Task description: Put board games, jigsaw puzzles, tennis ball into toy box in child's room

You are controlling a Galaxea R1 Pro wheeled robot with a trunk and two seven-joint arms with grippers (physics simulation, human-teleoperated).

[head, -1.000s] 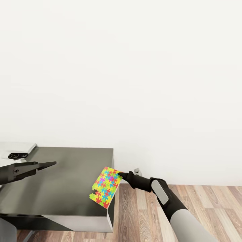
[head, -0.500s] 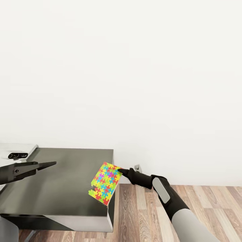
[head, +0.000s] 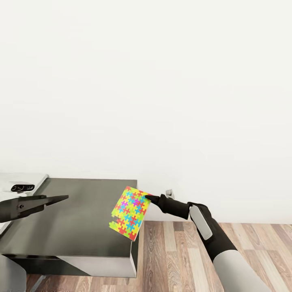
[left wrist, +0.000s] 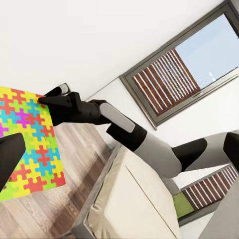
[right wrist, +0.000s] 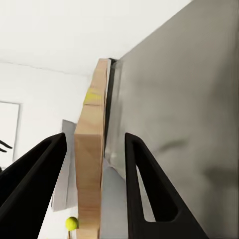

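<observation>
— gripping anything, the right gripper (head: 151, 198)?
— yes, clamped on the jigsaw puzzle (head: 129, 212), lifted over the dark table (head: 77, 227) corner.
— left gripper (head: 61, 198)?
— over that table; grip unclear. tennis ball (right wrist: 71, 223) beyond.

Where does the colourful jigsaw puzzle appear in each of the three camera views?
Head view: the jigsaw puzzle sits low, just left of centre, tilted, pinched at its top corner by the right claw over the dark table end.
Left wrist view: at the picture's left edge.
Right wrist view: probably the tan slab seen edge-on between the fingers.
Shared landmark: the right claw gripping it.
</observation>
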